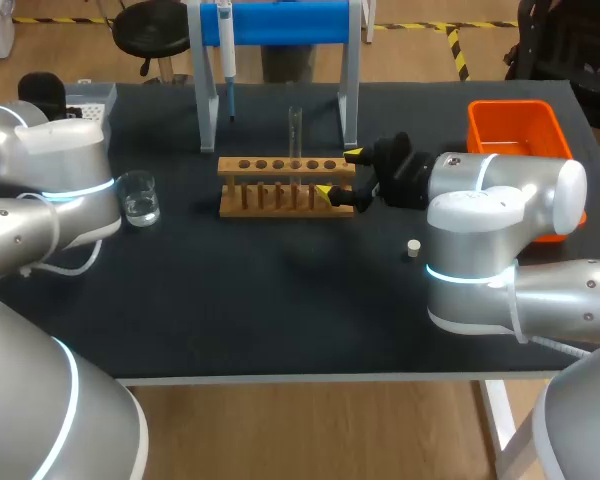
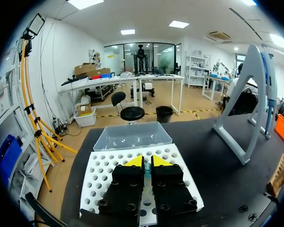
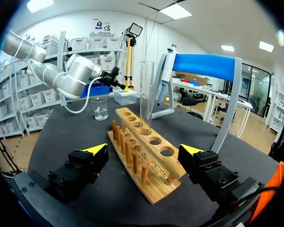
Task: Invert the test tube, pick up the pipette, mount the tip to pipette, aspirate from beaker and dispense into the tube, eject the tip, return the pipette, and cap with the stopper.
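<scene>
test tube [image 1: 295,128], slim clear glass, seemingly sitting upright already; all else waiting. gripping a pipette tip with the left gripper [image 2: 147,163], fingers drawn together, at the white perforated tip rack [image 2: 104,175]. leaving the small glass beaker [image 1: 138,197] untouched and the blue-and-white pipette [image 1: 227,50] hanging on its blue-barred stand [image 1: 280,22]. standing in the wooden rack [image 1: 280,165], long axis vertical, mouth seemingly pointing up. bracketing the rack's end with the right gripper [image 1: 338,175], fingers spread, touching nothing. leaving the small white stopper [image 1: 413,248] lying loose on the black table [image 1: 280,300].

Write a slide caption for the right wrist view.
Open right gripper flanks the near end of the wooden rack holding one upright test tube; pipette hangs on the stand behind.
</scene>
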### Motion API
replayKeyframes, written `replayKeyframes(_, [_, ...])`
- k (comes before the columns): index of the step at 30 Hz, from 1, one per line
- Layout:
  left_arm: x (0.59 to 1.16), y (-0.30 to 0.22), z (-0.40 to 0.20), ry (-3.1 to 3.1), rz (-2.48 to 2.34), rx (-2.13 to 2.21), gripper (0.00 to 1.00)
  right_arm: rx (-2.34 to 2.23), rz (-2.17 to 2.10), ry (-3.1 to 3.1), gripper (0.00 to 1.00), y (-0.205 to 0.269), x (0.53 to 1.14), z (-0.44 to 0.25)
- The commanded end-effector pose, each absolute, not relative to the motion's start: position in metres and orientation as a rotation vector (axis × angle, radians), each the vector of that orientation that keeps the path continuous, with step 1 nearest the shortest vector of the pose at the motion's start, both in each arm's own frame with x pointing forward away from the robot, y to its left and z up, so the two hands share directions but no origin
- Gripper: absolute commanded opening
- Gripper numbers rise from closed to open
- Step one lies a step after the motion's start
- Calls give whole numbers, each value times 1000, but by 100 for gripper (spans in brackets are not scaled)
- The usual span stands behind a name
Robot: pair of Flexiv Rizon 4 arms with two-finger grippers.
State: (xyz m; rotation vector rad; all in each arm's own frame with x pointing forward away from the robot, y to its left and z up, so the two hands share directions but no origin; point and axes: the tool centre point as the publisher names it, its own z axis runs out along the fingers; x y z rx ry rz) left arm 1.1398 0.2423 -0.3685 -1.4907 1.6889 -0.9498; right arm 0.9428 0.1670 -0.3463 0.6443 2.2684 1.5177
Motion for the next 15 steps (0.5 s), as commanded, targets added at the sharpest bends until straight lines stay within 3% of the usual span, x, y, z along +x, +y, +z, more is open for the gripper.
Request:
replayKeyframes(1, [1142,242,-368,1687,-945,-1489,0,645,1517,2266,100,167,942,-346])
replayKeyframes(15, [1140,240,-355,1679,-931,-1466,0,645,1517,2266,100,167,942,-346])
